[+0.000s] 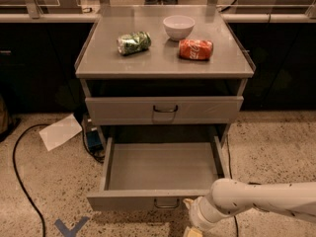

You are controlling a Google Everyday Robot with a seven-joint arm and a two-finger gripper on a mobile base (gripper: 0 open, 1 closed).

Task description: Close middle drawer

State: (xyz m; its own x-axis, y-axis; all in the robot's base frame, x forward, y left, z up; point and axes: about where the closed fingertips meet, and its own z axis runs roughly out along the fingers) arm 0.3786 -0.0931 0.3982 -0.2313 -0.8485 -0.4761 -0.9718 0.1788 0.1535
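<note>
1. Drawer front is the key: the middle drawer (133, 200) stands pulled out at lower centre, its front running left to right.
2. The gripper (193, 227) is at the bottom edge, just below and right of the handle (166, 203). It is open. The closing push would go up-frame.

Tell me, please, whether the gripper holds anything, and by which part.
Nothing: the gripper sits open at the front of the open middle drawer, largely out of frame.

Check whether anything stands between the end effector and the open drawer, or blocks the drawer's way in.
Nothing visible does. The grey metal middle drawer lies pulled out with a bare tray; the end effector is at its front panel, right of the dark loop handle.
</note>
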